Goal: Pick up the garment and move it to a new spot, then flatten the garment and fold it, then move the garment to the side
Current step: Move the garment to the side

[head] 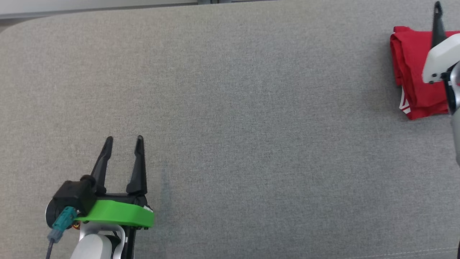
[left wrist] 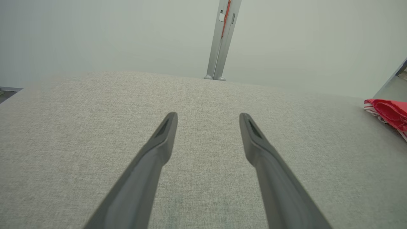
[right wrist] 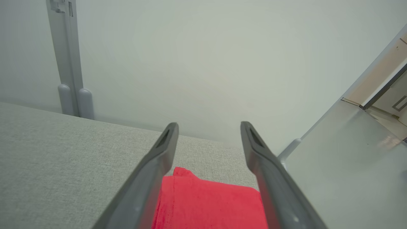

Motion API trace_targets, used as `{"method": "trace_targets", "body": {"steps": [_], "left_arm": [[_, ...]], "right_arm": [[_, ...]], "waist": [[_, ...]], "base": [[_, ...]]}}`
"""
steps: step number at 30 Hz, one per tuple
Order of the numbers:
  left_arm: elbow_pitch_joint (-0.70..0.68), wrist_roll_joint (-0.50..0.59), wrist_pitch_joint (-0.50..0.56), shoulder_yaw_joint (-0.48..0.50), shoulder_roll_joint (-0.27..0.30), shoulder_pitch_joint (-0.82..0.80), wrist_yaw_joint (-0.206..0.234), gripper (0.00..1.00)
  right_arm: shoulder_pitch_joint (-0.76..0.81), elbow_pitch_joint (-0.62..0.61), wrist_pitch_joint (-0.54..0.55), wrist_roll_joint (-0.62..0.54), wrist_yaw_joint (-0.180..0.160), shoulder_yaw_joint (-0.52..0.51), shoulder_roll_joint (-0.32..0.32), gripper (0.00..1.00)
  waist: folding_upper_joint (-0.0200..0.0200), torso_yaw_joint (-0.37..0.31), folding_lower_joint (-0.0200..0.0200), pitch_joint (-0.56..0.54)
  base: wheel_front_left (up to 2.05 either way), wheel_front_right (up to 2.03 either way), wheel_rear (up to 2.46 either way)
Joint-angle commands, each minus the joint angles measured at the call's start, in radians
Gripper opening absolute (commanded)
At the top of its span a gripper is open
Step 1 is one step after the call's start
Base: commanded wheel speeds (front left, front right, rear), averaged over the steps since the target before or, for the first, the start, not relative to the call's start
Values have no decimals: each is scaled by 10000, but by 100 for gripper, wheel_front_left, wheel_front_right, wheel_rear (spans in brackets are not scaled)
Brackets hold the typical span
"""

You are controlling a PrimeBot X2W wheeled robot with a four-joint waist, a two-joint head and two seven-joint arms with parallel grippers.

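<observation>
The folded red garment (head: 413,72) lies on the grey fabric table (head: 230,108), at the far right of the head view, partly covered by the right arm's pale forearm. That view shows the stacked folds on the garment's left side and white stripes at its near corner. The right wrist view looks along the garment (right wrist: 206,203) from close above and shows a plain red surface with one small corner sticking up at the far edge. Beyond the garment it also shows the table's far edge, a pale wall and a grey upright post (right wrist: 68,63). The left wrist view catches only a striped edge of the garment (left wrist: 389,113), with bare table (left wrist: 63,143) in front of it.

The right gripper (right wrist: 209,125) hangs over the garment, jaws wide apart. The red cloth shows in the gap between them and nothing is pinched; whether a finger touches the cloth cannot be told. One of its fingers (head: 437,25) rises across the garment's far edge in the head view.

The left gripper (head: 124,138) sits well apart from the garment, to its left and nearer the robot. Its jaws are spread and empty above the table.
</observation>
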Motion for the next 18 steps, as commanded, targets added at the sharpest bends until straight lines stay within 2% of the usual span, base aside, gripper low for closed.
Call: {"method": "trace_targets", "body": {"steps": [1, 5, 11, 14, 18], "left_arm": [[69, -323, -49, 194, -90, -39, 85, 100], [375, -551, -50, 517, -86, 200, 321, 100], [593, -560, -167, 628, -195, 672, 553, 100], [686, -417, -208, 591, -248, 930, 765, 100], [826, -287, -282, 600, -259, 1362, 938, 100]], "right_arm": [[205, -14, -131, 328, -15, 221, 105, 100], [805, -433, -310, 1648, -13, 1049, 521, 100], [2566, -1903, -382, 3188, -13, 1805, 997, 100], [3642, -2750, -379, 3435, -13, 1893, 1161, 100], [5159, -4009, -382, 3418, -13, 1612, 1688, 100]], "waist": [[0, -279, 0, -733], [0, -379, 0, -1360], [0, -442, 0, -2155], [0, -387, 0, -2460], [0, -330, 0, -2759]], "base": [[0, 0, 0], [0, 0, 0], [0, 0, 0], [0, 0, 0], [0, 0, 0]]}}
